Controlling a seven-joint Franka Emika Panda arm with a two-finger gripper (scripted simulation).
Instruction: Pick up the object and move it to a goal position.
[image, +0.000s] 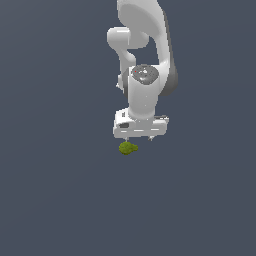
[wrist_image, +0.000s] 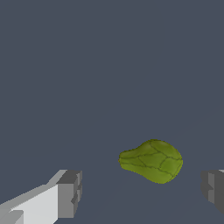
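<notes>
One small lumpy olive-green object (wrist_image: 152, 160) lies on the plain dark grey table (image: 60, 200), and there's one white two-fingered tool (image: 139, 137) hanging right above it, fingers (wrist_image: 69, 194) spread apart with the lump between them, likely lined up for a straddling grasp.

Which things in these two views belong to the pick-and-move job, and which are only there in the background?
Part of the job:
- the small lumpy olive-green object lying on the floor
- the white robot gripper, jaws wide apart, the object not yet held

Only background:
- the plain dark grey-blue floor
- no goal marker shows in either view
</notes>
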